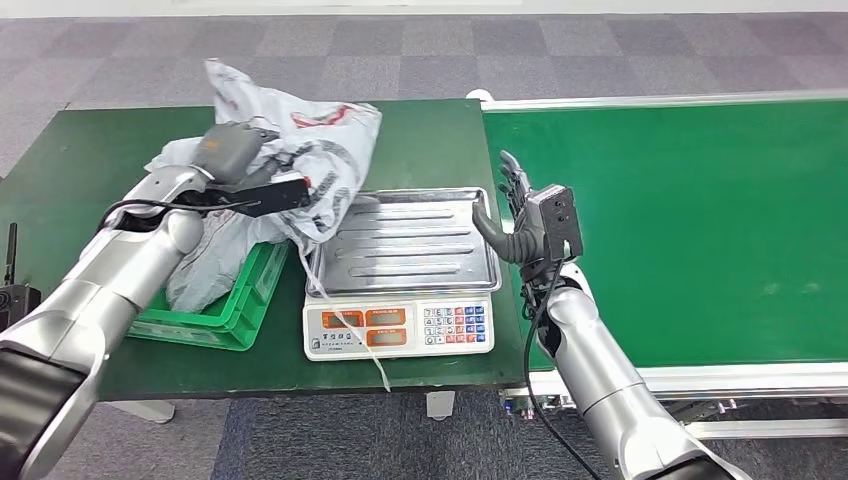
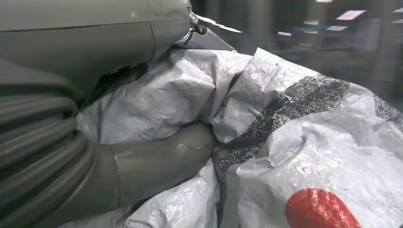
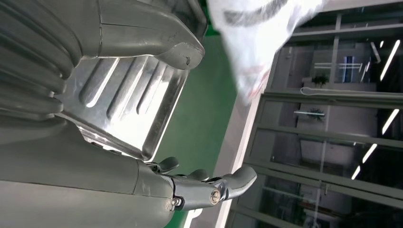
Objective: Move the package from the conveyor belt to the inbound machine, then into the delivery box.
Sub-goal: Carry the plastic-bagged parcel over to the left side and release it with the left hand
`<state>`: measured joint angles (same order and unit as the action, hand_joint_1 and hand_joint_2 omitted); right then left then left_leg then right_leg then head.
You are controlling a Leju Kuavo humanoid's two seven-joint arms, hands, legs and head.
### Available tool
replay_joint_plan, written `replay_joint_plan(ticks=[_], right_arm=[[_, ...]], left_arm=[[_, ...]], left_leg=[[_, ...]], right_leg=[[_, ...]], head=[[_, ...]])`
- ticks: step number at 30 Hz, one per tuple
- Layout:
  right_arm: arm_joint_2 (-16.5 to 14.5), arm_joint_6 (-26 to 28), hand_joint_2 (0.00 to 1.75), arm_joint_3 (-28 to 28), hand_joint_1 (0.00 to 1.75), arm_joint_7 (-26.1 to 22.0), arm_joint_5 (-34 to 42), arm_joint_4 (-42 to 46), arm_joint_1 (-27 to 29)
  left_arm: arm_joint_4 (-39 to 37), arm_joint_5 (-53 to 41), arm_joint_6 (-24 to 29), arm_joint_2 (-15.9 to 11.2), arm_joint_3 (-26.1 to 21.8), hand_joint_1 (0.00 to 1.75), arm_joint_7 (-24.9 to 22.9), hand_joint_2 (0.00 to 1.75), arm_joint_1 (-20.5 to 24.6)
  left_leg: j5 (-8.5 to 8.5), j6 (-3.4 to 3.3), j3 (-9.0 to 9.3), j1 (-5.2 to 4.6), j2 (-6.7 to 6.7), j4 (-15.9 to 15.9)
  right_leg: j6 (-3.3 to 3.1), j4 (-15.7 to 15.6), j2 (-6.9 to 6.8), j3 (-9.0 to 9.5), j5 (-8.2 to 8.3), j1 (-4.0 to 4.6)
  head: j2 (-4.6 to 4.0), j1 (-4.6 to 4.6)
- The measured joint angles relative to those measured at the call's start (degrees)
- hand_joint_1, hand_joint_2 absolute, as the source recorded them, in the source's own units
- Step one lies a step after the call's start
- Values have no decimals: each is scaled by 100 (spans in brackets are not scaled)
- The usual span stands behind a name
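On the green tabletop, the left hand grips the package, a crumpled white plastic bag with black and red print, above the green crate. The bag's lower part sags into the crate; its right edge hangs over the scale's steel tray. From the left wrist, the thumb presses into the bag's folds. Beside the tray's right edge, the right hand holds nothing, fingers spread and extended. Right of it lies the conveyor belt.
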<state>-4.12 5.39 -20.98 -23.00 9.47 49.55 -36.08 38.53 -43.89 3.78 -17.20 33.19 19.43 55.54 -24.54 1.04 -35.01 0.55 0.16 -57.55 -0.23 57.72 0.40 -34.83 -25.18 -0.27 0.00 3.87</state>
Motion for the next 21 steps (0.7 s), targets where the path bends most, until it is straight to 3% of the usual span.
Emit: replay_joint_plan(ticks=[4, 7, 16, 17, 20, 21], right_arm=[[22, 40, 175, 83, 0, 51, -37, 0, -10], [39, 32, 175, 154, 0, 86, -60, 0, 11], [54, -22, 175, 292, 0, 107, -129, 6, 134], [54, -24, 175, 302, 0, 110, -143, 20, 159], [54, -15, 175, 341, 0, 119, -204, 112, 283], [54, -7, 175, 355, 0, 122, -221, 146, 327]], left_arm=[[-130, -575, 567, -347, -437, 175, -468, 175, -355], [-112, -1002, 710, -518, -863, 175, -741, 175, -701], [237, -1440, 245, -764, -1825, 175, -997, 175, -1552], [280, -1494, 183, -771, -1885, 140, -1015, 175, -1614], [400, -1485, -3, -761, -2047, 9, -887, 175, -1771], [436, -1432, -63, -749, -2100, 0, -801, 175, -1813]], left_leg=[[-1, 3, 0, 0, 1, 2], [-3, 6, 0, 0, 1, 2], [-4, 8, 0, 0, 0, 2], [-4, 8, 0, 0, -1, 2], [-4, 8, 0, 0, -2, 2], [-4, 8, 0, 0, -3, 2]], right_leg=[[-5, 0, 0, -1, -4, 0], [-8, 0, 0, -2, -6, 0], [-9, -1, -2, -3, -7, 0], [-9, -1, -3, -4, -7, 0], [-9, -1, -4, -4, -7, 0], [-9, -1, -5, -4, -7, 0]], head=[[0, 1], [0, 1], [0, 0], [0, 1], [0, 1], [0, 1]])
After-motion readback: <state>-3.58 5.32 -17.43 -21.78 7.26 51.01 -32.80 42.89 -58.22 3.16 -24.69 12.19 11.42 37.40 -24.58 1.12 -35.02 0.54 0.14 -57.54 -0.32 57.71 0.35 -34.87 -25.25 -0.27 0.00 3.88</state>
